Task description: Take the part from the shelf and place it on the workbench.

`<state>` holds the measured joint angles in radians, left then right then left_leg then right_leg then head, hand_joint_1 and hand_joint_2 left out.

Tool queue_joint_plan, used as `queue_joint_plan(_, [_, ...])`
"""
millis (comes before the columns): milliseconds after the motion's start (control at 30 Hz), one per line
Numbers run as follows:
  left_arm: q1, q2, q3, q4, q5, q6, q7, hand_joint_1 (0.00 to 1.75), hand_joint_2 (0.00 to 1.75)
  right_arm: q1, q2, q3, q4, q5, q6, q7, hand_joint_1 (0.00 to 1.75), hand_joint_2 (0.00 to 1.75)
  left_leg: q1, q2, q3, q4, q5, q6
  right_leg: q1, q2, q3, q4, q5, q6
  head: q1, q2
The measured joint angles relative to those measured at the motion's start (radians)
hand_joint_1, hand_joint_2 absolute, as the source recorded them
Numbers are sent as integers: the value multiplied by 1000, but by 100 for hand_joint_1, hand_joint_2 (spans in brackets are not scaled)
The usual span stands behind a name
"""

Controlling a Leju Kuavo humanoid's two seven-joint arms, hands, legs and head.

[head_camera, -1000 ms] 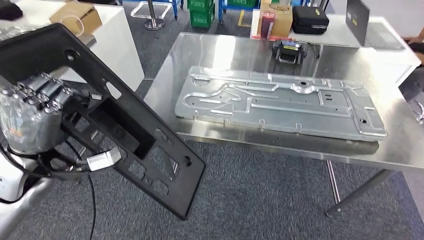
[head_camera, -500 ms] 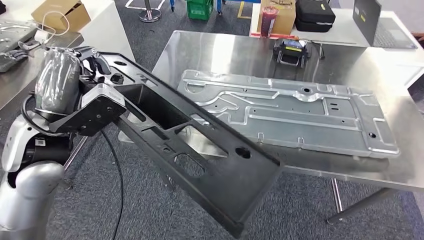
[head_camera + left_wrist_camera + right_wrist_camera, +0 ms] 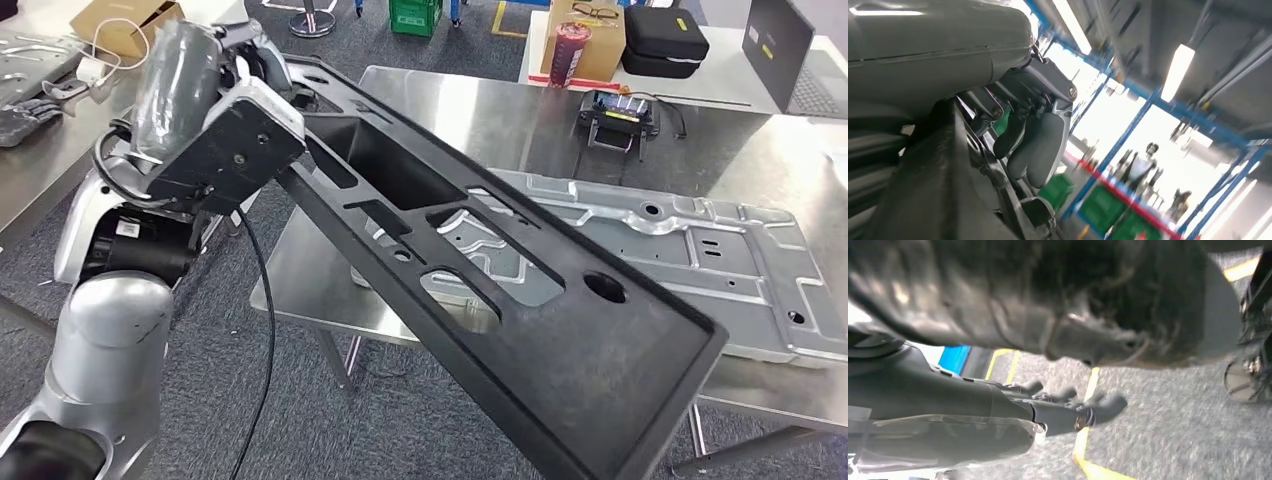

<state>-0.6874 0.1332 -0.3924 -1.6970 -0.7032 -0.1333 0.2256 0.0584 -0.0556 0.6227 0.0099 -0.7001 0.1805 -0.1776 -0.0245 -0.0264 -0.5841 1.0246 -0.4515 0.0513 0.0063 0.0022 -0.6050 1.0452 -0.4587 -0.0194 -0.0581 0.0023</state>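
The part point(image 3: 480, 300) is a long black plastic panel with several cutouts. My left hand point(image 3: 245, 62) grips its upper left end, and the left wrist view shows the dark fingers point(image 3: 1035, 142) pressed against the panel's edge point(image 3: 943, 190). The panel slopes down to the lower right, its far end above the near edge of the steel workbench point(image 3: 480, 110) and partly hiding it. My right hand point(image 3: 1068, 407) hangs over grey floor, fingers apart and holding nothing.
A large stamped silver plate point(image 3: 720, 260) covers much of the workbench. Behind it stand a small black device point(image 3: 620, 110), a red cylinder point(image 3: 567, 55), a black case point(image 3: 665, 40) and a laptop point(image 3: 790, 50). At the left is another table with a cardboard box point(image 3: 120, 25).
The view has shifted as I turned. My left arm has lifted and swung the panel from steeply tilted at my left side to flatter, reaching right over the workbench's near edge.
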Motion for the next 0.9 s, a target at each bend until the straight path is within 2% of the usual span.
queue_joint_plan(67, [-19, -22, -20, 30, -23, 6, 3, 175, 175, -1, 2, -1, 0, -12, 0, 0, 0, 0, 0, 1, 0, 2, -6, -9, -6, -2, 14, -19, 1, -4, 0, 0])
queue_joint_plan(133, [-40, -43, -37, 63, -43, 15, 5, 175, 175, -1, 5, -3, -1, -22, -1, -1, 0, 0, 1, 6, -18, 47, -32, -23, -18, -6, 36, -40, 4, -8, -4, 0])
queue_joint_plan(200, [-54, -60, -52, 103, -56, 24, 7, 175, 175, 0, 6, -7, -1, -30, -1, 0, 0, 0, 15, 11, -81, 163, -79, -41, -25, -8, 51, -48, 0, -8, -8, 0])
queue_joint_plan(233, [-58, -70, -60, 125, -63, 29, 8, 175, 175, -1, 6, -9, -1, -35, -1, 2, 0, 0, 25, 13, -117, 222, -93, -49, -29, -9, 56, -49, -5, -5, -8, 0])
queue_joint_plan(267, [-61, -79, -68, 149, -71, 34, 8, 175, 175, -1, 6, -13, -1, -41, -2, 3, 0, 0, 34, 15, -142, 256, -92, -58, -34, -9, 62, -49, -10, 0, -8, 0])
queue_joint_plan(300, [-65, -87, -75, 175, -80, 39, 9, 175, 175, 0, 6, -16, -1, -48, -4, 5, 0, 0, 42, 18, -150, 253, -72, -66, -40, -8, 68, -48, -16, 6, -8, 0])
queue_joint_plan(333, [-70, -97, -80, 201, -92, 46, 9, 175, 175, 0, 6, -20, -1, -55, -7, 7, 0, 0, 50, 21, -137, 211, -33, -74, -46, -8, 76, -46, -23, 13, -8, 0])
queue_joint_plan(367, [-77, -105, -86, 231, -103, 55, 10, 175, 175, 1, 6, -23, -1, -62, -11, 8, 0, 0, 57, 26, -112, 144, 10, -81, -52, -7, 83, -43, -32, 22, -9, 0])
queue_joint_plan(400, [-85, -112, -91, 261, -113, 66, 9, 175, 175, 2, 5, -25, 0, -68, -15, 8, 0, 0, 59, 29, -86, 83, 40, -88, -55, -7, 87, -40, -40, 32, -9, 0])
queue_joint_plan(433, [-92, -122, -96, 288, -121, 77, 7, 175, 175, 3, 4, -26, 0, -73, -18, 9, 0, 0, 59, 32, -64, 35, 55, -87, -55, -7, 89, -36, -47, 41, -9, 0])
queue_joint_plan(467, [-96, -131, -100, 312, -125, 86, 5, 175, 175, 3, 3, -27, 1, -77, -20, 9, 0, 0, 59, 33, -54, 8, 57, -83, -54, -7, 89, -33, -52, 49, -9, 0])
queue_joint_plan(500, [-99, -139, -104, 331, -129, 92, 3, 175, 175, 4, 1, -28, 2, -80, -21, 10, 0, 0, 57, 32, -50, 2, 50, -78, -52, -7, 87, -33, -52, 50, -8, 0])
queue_joint_plan(533, [-100, -148, -107, 348, -133, 94, 4, 175, 175, 5, 1, -29, 2, -83, -22, 10, 0, 0, 58, 30, -50, -3, 49, -71, -51, -7, 87, -34, -51, 46, -7, 0])
queue_joint_plan(633, [-106, -168, -111, 403, -155, 99, 8, 175, 175, 10, 1, -35, 2, -98, -33, 19, 0, 0, 56, 24, -49, -5, 46, -65, -52, -10, 96, -49, -47, 32, -5, 0])
queue_joint_plan(833, [-131, -209, -112, 543, -201, 126, 13, 175, 175, 11, 1, -43, 2, -133, -57, 43, 0, 0, 51, 23, -44, -5, 38, -48, -53, -14, 113, -72, -48, 32, -5, 0])
queue_joint_plan(900, [-137, -220, -112, 582, -207, 134, 14, 175, 175, 11, 2, -43, 2, -136, -59, 47, 0, 0, 50, 23, -44, -5, 37, -46, -54, -15, 114, -73, -47, 39, -5, 0])
